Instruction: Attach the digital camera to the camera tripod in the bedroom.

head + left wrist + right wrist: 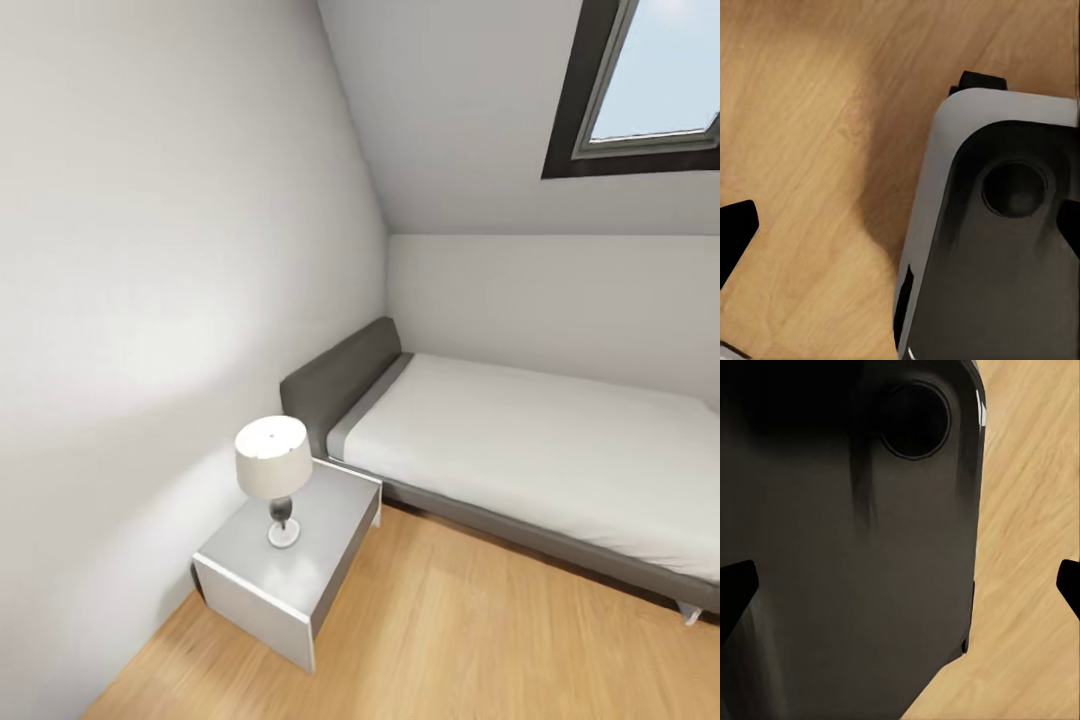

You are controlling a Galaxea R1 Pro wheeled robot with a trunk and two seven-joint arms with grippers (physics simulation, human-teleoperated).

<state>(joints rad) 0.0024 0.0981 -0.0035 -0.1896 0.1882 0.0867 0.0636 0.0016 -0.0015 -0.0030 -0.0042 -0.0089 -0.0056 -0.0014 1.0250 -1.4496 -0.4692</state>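
Observation:
The digital camera and the camera tripod are out of view. The head view looks into a corner of the bedroom, with its pale grey wall, light wood floor and grey bed. My left gripper hangs open over the floor beside my own base. Its black fingertips sit wide apart with nothing between them. My right gripper is open too, its fingertips spread over the dark base cover, and it holds nothing.
A grey bedside table carries a white-shaded lamp against the left wall, next to the bed's headboard. A skylight sits in the sloped ceiling. Open wood floor lies in front of the bed.

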